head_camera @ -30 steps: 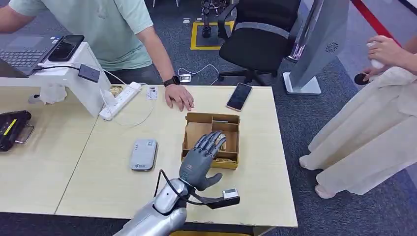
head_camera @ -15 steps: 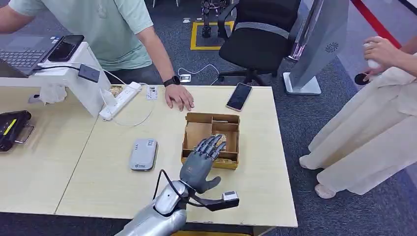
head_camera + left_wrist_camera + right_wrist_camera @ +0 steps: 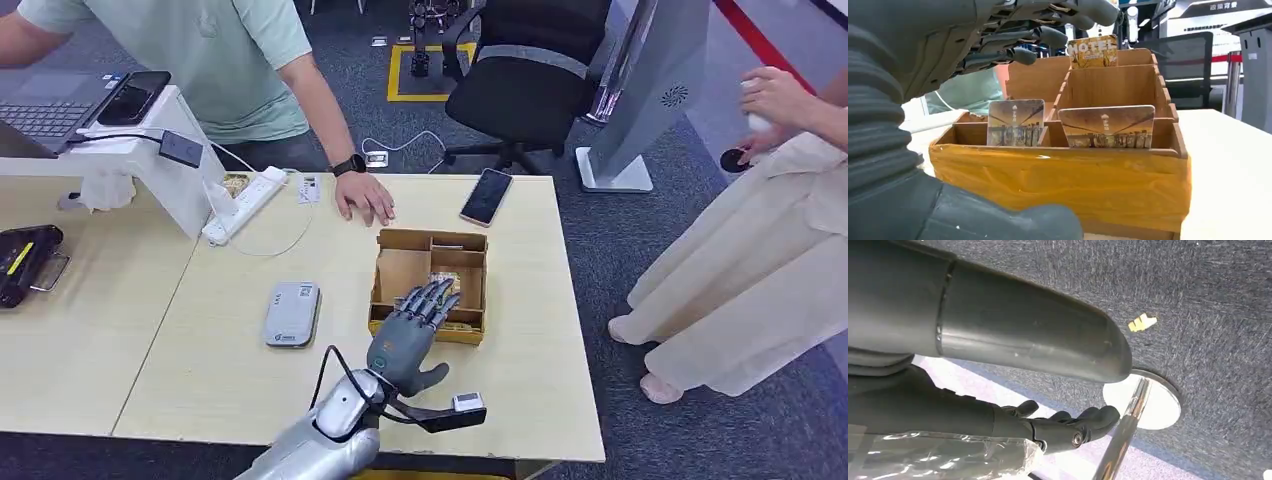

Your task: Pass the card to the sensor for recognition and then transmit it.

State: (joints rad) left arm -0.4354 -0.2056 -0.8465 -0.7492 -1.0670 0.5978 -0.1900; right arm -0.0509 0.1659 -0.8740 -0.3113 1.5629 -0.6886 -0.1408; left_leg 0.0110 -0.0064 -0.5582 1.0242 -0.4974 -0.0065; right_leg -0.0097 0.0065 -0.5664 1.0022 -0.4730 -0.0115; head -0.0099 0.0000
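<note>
Lowered a bit since 1 s ago: left hand (image 3: 408,335) now hovers w/ fingers spread over the near edge of the card box (image 3: 400,268), holding nothing. Right hand (image 3: 1063,426) hangs over the floor, fingers loosely curled, empty. Step: reaching for a card, none picked yet. Near card (image 3: 1015,122) stands upright in the front slot; next move needs a pinch on its top edge, then over to the sensor (image 3: 293,313). Readable: "HOTEL" on the back card (image 3: 1092,51).
</note>
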